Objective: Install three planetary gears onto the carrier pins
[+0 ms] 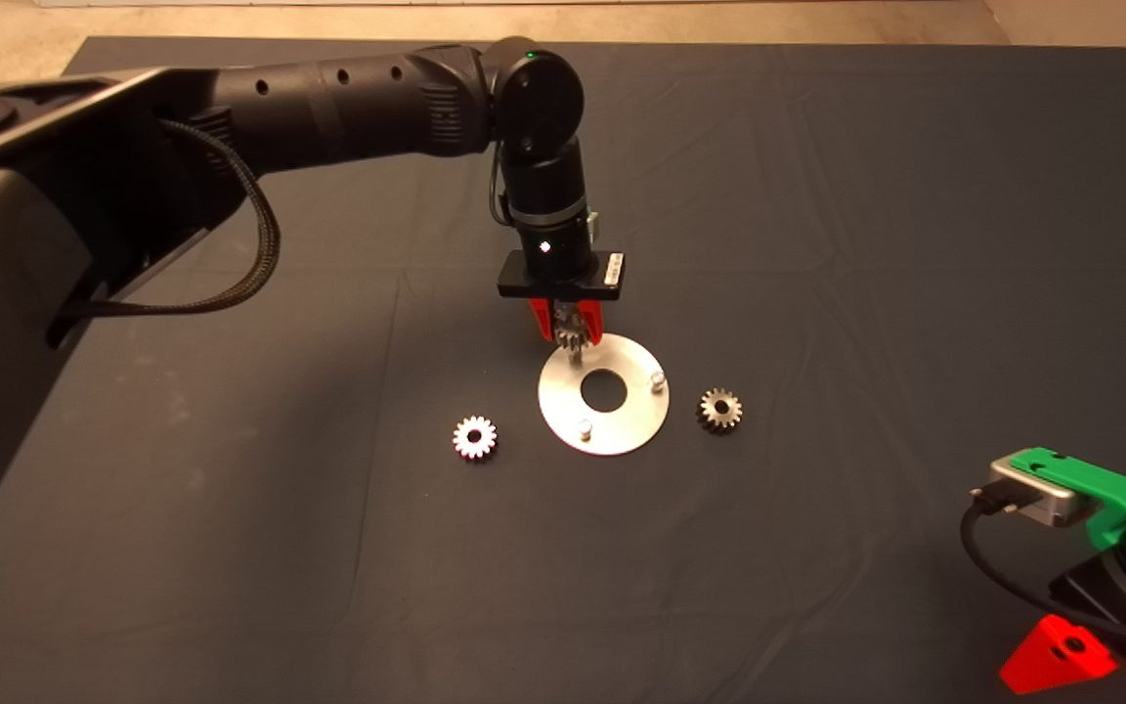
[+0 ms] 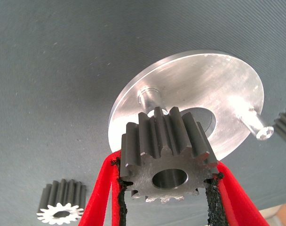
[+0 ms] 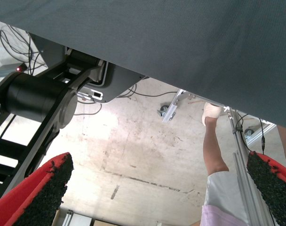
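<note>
My left gripper [image 1: 570,330] is shut on one planetary gear [image 1: 572,338], held by its toothed sides just above the back-left carrier pin [image 1: 577,361] of the shiny round disc [image 1: 622,435]. In the left wrist view the held gear [image 2: 169,157] sits between the red fingers [image 2: 101,195], with its dark bore showing, in front of the disc [image 2: 204,84]. Two bare pins [image 1: 658,379] [image 1: 584,427] stand on the disc. A second gear [image 1: 475,437] lies on the mat left of the disc. A third gear [image 1: 719,410] lies right of it.
My right gripper [image 1: 1057,657] is parked at the mat's lower right edge, fingers [image 3: 39,193] open and empty. Its wrist view looks past the mat at the floor, a black machine base [image 3: 39,99] and a person's leg [image 3: 213,150].
</note>
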`<state>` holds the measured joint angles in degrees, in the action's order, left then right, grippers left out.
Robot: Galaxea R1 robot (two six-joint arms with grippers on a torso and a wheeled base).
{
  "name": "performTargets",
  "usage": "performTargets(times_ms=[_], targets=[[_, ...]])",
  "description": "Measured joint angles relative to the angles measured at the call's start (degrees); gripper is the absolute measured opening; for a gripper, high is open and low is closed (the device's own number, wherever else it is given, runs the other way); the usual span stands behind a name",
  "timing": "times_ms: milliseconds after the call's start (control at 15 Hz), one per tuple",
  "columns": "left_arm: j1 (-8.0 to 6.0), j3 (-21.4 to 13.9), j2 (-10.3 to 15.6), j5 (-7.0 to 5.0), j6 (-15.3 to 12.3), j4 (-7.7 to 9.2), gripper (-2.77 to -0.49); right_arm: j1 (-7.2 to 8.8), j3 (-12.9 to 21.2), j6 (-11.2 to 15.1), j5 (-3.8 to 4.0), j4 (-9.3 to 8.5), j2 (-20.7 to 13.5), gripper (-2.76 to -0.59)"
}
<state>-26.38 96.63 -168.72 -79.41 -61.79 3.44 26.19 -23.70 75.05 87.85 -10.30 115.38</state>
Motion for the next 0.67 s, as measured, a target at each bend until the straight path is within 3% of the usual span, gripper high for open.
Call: performTargets(times_ms=[667], targets=[[0.01, 0.0, 0.0, 0.45, -0.3, 0.0, -2.45, 0.0, 0.0, 0.0, -0.02, 0.0, 0.0, -0.61]])
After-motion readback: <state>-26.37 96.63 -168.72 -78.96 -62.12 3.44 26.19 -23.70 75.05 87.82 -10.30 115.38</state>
